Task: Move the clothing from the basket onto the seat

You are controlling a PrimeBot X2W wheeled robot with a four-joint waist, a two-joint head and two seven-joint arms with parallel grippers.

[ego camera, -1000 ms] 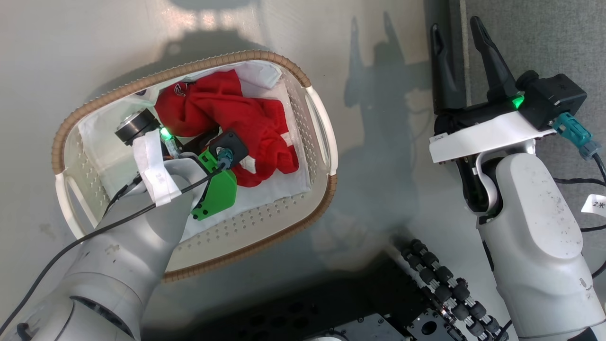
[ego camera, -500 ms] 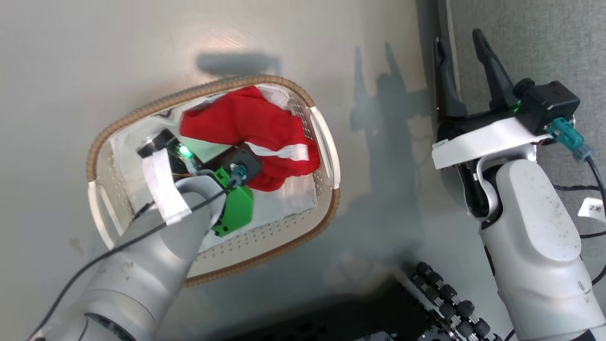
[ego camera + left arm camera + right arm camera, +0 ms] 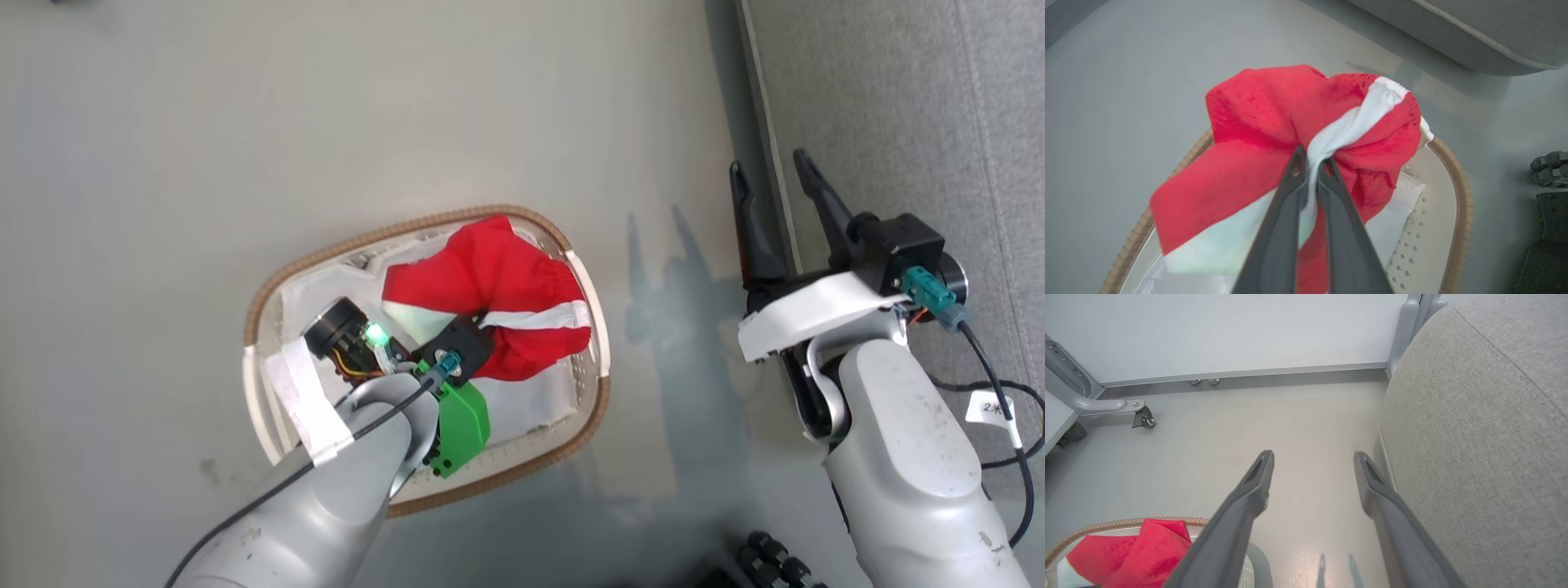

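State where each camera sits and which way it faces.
Head view: on the head, looking steeply down at the oval white perforated plastic basket on the pale grey floor; left forearm, right forearm and open right gripper show.
Left wrist view: on the left wrist, looking along the left gripper, shut on the bright red white-striped fabric clothing over the basket.
Right wrist view: on the right wrist, facing floor and white wall beside the large grey woven-fabric seat; its spread fingers show.
Shared: all three show clothing, basket and seat.

Left pincer (image 3: 1312, 157) has raised clothing (image 3: 1257, 110) off basket (image 3: 1465, 204) bottom; fabric now bunched.
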